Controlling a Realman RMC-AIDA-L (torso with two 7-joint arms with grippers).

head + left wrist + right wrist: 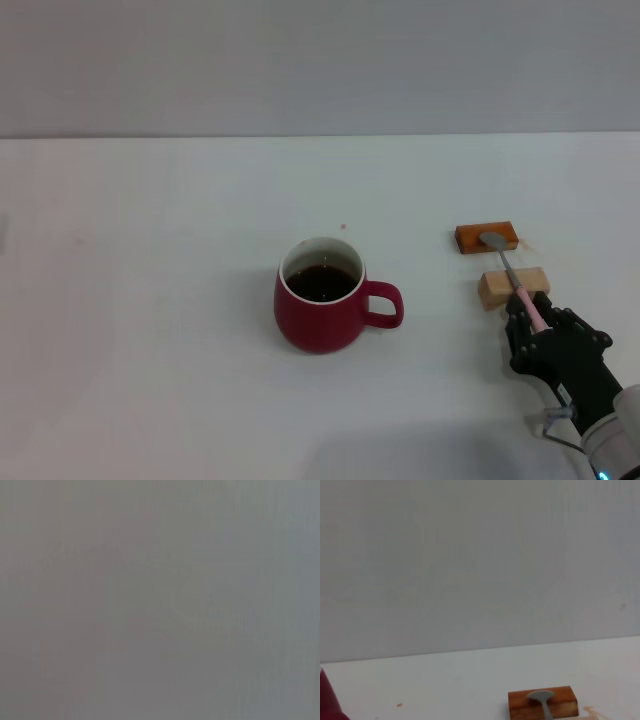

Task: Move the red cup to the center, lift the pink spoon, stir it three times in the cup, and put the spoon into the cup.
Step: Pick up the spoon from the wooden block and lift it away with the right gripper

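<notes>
Head view – red cup [322, 308]: rounded dark-red mug with a white rim and white inside, upright near the middle of the white counter [150, 300]; loop handle turned toward the robot's right; dark liquid inside.
Head view – pink spoon [508, 272]: slim, with a silver bowl and neck and a pale pink handle; it lies well to the right of the cup. The bowl rests on the orange-brown block [486, 237], the neck crosses the tan block [513, 287], and the handle runs down into the right gripper.
Head view – right gripper [535, 322]: black, low at the right near edge of the counter, just on the near side of the tan block; jaws closed around the pink handle.
Head view – left gripper: not visible.
Left wrist view – content: a uniform grey field; nothing can be identified.
Right wrist view – orange-brown block [542, 703]: on the counter [445, 680] with the silver spoon bowl [540, 696] lying on top of it.
Right wrist view – red cup [329, 700]: only a dark-red sliver at the frame edge, well apart from the block.
Right wrist view – jaws: own fingers not shown.
</notes>
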